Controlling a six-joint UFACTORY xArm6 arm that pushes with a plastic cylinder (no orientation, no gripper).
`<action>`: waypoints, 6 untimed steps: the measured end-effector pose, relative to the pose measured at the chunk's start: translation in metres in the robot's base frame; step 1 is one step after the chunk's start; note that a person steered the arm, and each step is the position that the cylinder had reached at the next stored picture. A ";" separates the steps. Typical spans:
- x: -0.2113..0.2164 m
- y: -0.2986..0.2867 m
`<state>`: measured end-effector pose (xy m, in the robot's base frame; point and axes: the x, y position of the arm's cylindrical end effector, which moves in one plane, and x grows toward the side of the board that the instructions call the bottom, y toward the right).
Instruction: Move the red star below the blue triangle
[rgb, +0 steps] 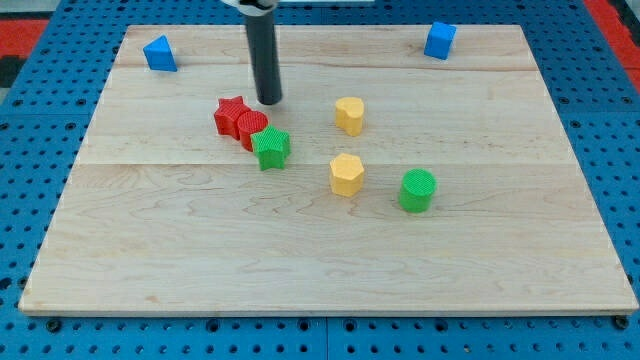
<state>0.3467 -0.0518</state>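
The red star (230, 115) lies left of the board's middle. It touches a red cylinder (252, 129), which touches a green star (271, 148); the three form a diagonal row. The blue triangle (159, 53) sits near the board's top left corner, up and to the left of the red star. My tip (269, 100) rests on the board just up and to the right of the red star and above the red cylinder, a small gap away from both.
A blue cube (439, 40) sits near the top right. Two yellow blocks (349, 115) (347, 174) stand right of centre. A green cylinder (418, 190) is further right. The wooden board (200, 250) lies on a blue pegboard.
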 end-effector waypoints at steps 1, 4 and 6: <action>0.022 -0.024; 0.022 -0.142; 0.080 -0.108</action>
